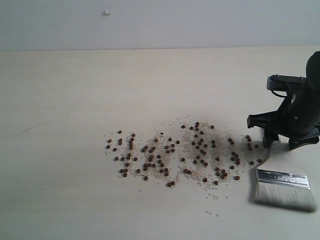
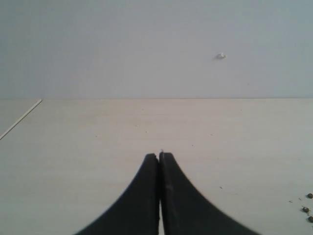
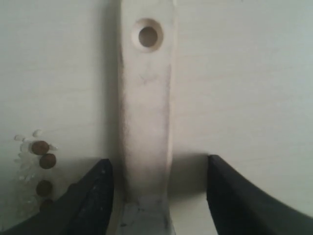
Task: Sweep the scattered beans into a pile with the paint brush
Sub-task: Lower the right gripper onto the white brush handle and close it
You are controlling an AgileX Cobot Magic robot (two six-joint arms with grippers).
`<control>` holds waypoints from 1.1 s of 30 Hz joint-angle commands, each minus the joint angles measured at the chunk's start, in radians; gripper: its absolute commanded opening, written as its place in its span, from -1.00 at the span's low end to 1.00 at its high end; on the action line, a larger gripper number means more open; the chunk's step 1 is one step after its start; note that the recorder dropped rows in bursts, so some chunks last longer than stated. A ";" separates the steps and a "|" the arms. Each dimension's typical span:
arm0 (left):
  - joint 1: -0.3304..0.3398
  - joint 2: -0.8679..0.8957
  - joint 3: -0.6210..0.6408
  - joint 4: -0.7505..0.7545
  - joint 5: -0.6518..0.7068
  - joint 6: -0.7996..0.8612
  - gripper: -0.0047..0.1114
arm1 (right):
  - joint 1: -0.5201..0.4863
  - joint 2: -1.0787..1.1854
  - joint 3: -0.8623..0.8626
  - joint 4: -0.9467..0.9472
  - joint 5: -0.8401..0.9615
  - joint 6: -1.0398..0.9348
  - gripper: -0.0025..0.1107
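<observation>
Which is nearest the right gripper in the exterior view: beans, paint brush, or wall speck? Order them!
1. paint brush, handle inside the open right gripper.
2. beans, scattered to its left.
3. wall speck, far upper left.

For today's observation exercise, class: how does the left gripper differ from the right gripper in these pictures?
The left gripper is shut; the right gripper stands partly open. The left gripper has nothing between its jaws; the right gripper straddles the paint brush handle. Both have black, curved fingers.
</observation>
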 commanded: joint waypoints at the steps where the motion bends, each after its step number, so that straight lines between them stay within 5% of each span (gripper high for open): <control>1: 0.003 -0.006 0.003 -0.005 0.003 -0.001 -0.92 | 0.003 0.005 0.004 -0.005 0.018 0.004 0.00; 33: 0.003 -0.006 0.003 -0.005 0.003 -0.001 -0.92 | 0.003 0.005 0.004 0.054 0.059 0.002 -0.11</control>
